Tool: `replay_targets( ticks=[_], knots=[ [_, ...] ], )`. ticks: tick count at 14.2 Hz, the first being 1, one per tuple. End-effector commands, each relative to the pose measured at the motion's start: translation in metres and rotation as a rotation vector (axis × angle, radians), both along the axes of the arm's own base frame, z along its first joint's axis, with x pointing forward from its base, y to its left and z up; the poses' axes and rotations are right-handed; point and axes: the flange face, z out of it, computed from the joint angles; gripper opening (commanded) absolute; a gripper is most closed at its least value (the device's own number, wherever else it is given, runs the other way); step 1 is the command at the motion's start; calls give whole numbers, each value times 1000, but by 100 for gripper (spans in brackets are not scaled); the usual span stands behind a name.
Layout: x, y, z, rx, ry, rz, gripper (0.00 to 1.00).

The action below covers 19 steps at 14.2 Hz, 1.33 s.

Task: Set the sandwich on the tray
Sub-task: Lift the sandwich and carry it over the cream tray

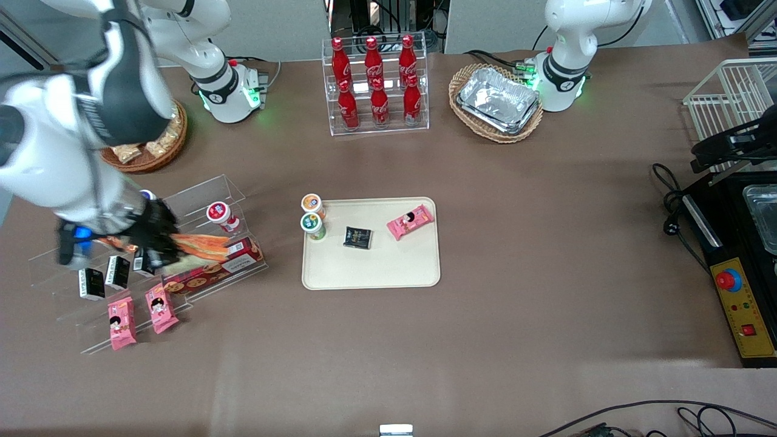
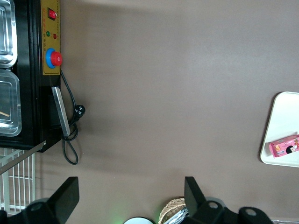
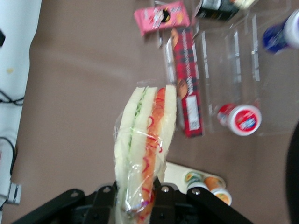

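Covering the counter point(image 1: 485, 340) is plain brown sheeting; the tool point(image 3: 135, 198), clamped on the sandwich point(image 3: 142, 154), hangs above the clear stepped rack point(image 1: 200, 200), well apart from the tray point(image 1: 376, 267).
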Motion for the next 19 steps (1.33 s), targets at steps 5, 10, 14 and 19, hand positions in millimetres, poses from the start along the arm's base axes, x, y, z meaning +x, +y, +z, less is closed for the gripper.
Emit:
replay_targets(
  ticks=[5, 10, 14, 19],
  knots=[
    [9, 140, -75, 14, -65, -96, 0],
    [-3, 222, -152, -16, -90, -117, 0],
    [-8, 252, -213, -48, -107, -121, 0],
    [-13, 275, -260, -47, -123, -126, 0]
  ],
)
